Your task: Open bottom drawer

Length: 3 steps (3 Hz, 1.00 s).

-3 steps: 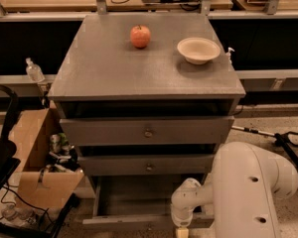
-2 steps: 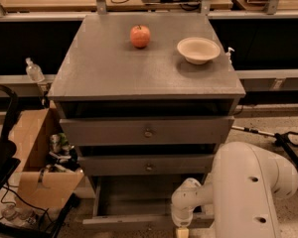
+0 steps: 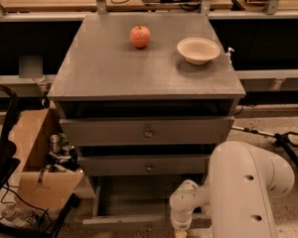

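At the front edge of the pulled-out bottom drawer (image 3: 124, 220), the gripper (image 3: 181, 232) hangs low; whether it is open, I cannot tell.

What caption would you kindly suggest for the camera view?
Bottom drawer pulled out, gripper low at its front; apple and bowl on top.
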Available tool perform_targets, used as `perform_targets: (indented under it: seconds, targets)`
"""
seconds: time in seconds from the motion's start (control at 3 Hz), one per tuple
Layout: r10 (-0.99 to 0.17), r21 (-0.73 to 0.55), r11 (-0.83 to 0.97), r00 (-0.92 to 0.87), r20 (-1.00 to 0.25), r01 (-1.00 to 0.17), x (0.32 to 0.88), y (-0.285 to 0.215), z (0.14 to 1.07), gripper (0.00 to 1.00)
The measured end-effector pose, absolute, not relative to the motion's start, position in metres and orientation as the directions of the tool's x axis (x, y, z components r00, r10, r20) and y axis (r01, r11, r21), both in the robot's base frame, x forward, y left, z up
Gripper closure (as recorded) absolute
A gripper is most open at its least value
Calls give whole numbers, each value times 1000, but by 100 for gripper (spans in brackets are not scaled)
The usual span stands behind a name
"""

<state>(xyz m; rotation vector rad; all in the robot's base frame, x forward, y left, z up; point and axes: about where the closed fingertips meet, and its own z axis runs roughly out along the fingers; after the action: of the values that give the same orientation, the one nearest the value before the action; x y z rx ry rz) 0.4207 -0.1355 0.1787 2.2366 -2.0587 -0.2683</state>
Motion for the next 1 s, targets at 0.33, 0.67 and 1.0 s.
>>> perform_targets:
  seconds: [0.33,0.67,1.0]
  targets:
    - [-996,242,-81,71,-51,-967,399,-131,174,66]
    - [-996,243,-81,71,-51,-967,398,-131,174,89]
    - [-997,270,-78,67,-48,-960,387,-129,173,100]
